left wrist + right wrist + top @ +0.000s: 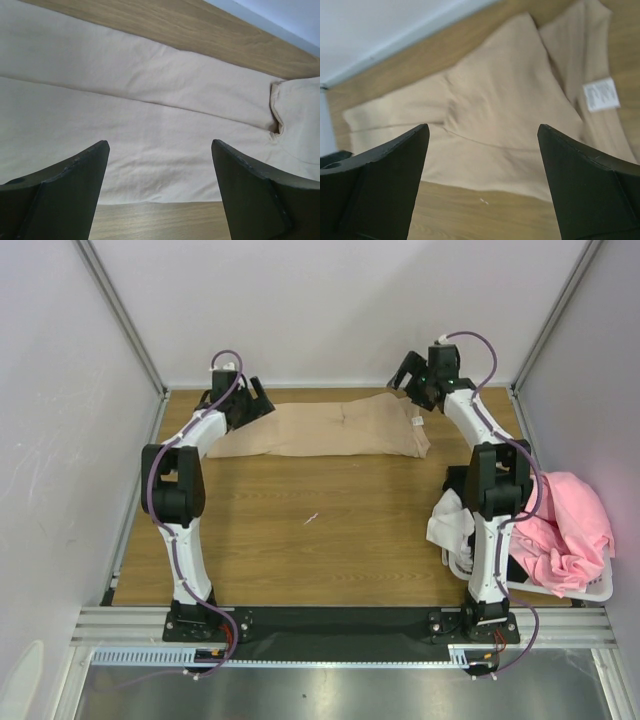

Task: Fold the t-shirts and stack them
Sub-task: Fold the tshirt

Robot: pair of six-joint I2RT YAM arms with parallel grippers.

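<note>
The tan shirt (320,428) lies part-folded; left tool (160,145) and right tool (482,127) hang wide, empty, at its ends. Next probably: pinch edges, fold across.

tan t-shirt (320,430): plain light beige, no print. Its label (601,94) is white with faint grey text.
pink t-shirt (570,530): solid pink.
white t-shirt (448,522): plain white.
basket (590,592): white.
worktop (330,540): mid-brown wood grain.
left arm (185,540), right arm (485,550): white links, black joints, purple cables (470,335).
left end effector (159,145), right end effector (482,127): black.
</note>
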